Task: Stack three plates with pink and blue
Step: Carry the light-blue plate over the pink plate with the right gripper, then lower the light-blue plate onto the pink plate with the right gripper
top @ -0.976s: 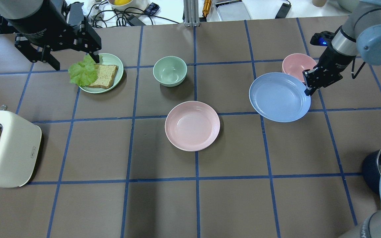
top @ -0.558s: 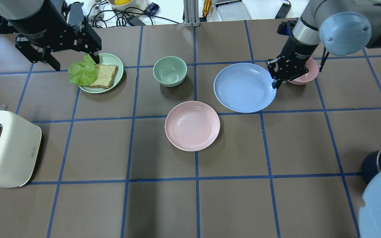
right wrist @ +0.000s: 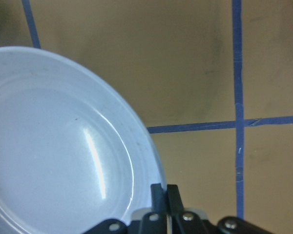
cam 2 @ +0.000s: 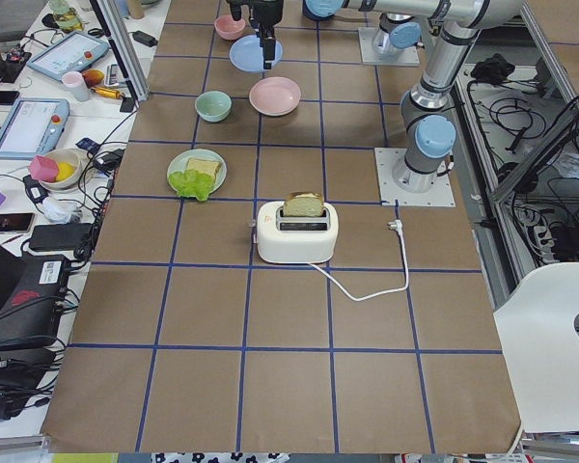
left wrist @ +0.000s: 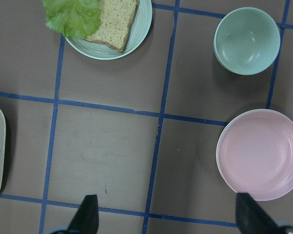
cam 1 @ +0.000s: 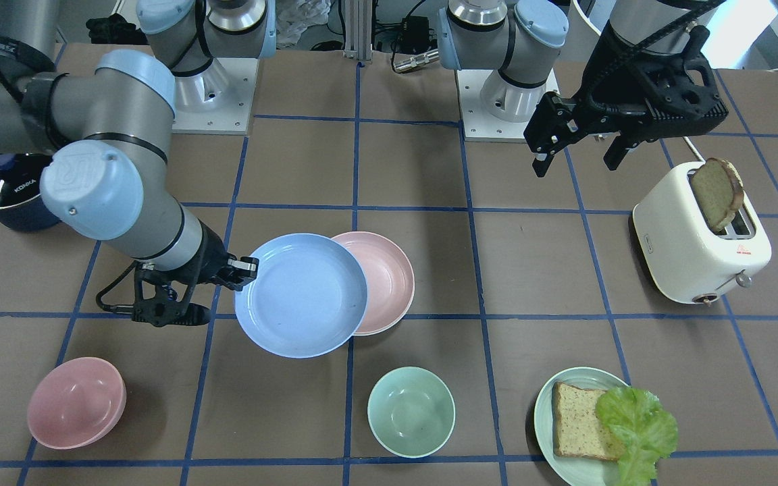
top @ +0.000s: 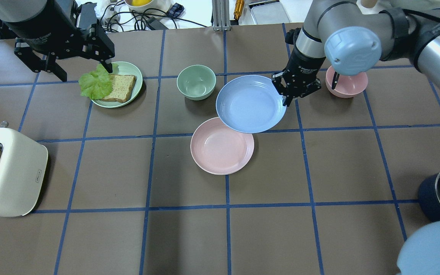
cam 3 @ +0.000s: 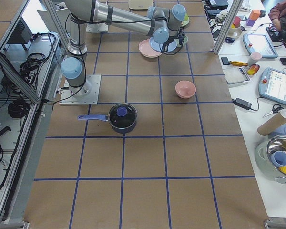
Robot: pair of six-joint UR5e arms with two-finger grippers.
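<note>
My right gripper [top: 287, 95] is shut on the right rim of the light blue plate [top: 250, 104] and holds it above the table. The plate overlaps the far edge of the pale pink plate [top: 222, 151], which lies at the table's centre. A thin whitish edge [cam 1: 389, 325] shows under the pink plate; I cannot tell whether it is the cream-white plate. The right wrist view shows the closed fingers [right wrist: 158, 195] pinching the blue rim [right wrist: 53, 146]. My left gripper [top: 84, 68] is open and empty, high over the far left; the pink plate [left wrist: 261, 153] shows in its wrist view.
A mint bowl [top: 196, 81] stands just left of the blue plate, and a pink bowl [top: 348, 84] is behind the right wrist. A mint plate [top: 134, 70] with bread and lettuce, a toaster [top: 10, 172] and a dark pot [top: 439, 191] stand at the sides.
The right arm has carried the blue plate leftward from the table's right side to over the pink plate's far edge. The left arm has not moved.
</note>
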